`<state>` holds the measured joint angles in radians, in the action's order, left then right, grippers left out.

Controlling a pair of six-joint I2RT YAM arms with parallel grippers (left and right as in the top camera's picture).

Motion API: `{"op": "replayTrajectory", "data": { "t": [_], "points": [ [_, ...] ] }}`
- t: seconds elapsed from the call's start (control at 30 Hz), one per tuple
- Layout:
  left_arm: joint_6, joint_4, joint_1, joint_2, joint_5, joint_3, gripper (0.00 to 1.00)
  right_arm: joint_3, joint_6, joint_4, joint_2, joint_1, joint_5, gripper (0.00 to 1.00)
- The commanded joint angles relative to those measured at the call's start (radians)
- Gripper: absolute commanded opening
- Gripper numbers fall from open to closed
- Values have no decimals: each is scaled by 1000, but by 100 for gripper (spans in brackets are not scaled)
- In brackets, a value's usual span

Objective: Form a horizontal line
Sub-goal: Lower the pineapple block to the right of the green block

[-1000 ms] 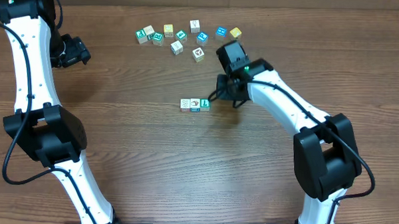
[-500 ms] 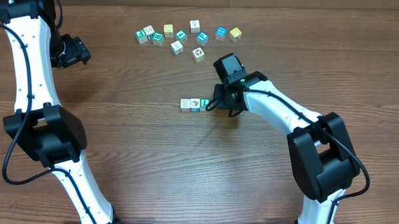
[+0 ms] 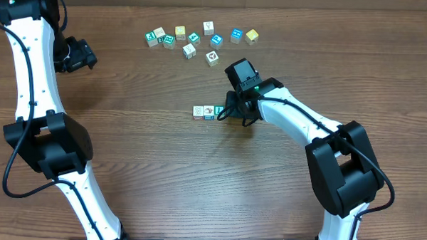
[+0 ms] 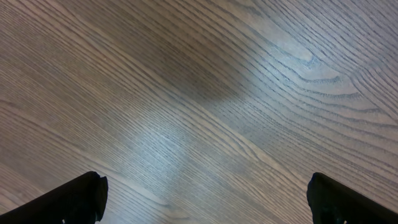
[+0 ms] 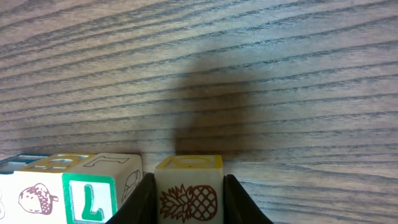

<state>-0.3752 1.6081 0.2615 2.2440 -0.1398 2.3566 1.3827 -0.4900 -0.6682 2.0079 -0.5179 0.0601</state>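
Horizontal line (image 3: pixel 208 112), frame centre: 3 cubes edge to edge. 4th, pineapple cube (image 5: pixel 188 190), clenched in right gripper (image 3: pixel 230 110) just right of the row's end, not yet joined; loose cubes (image 3: pixel 202 35) top centre. Left gripper (image 3: pixel 86 56), upper left: jaws wide, empty. Vs 1 s ago: right gripper has shifted left toward the row, row unchanged.
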Motion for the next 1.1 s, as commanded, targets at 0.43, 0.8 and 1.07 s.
{"op": "replayTrajectory", "data": {
  "t": [0.43, 0.8, 1.07],
  "points": [
    [-14, 2, -9, -1, -9, -5, 99, -25, -12, 28, 2, 1, 13, 40],
    [-14, 2, -10, -1, -9, -5, 100, -25, -11, 80, 2, 3, 40, 41],
    [-14, 2, -10, -1, -9, -5, 99, -25, -12, 124, 2, 3, 150, 41]
  ]
}}
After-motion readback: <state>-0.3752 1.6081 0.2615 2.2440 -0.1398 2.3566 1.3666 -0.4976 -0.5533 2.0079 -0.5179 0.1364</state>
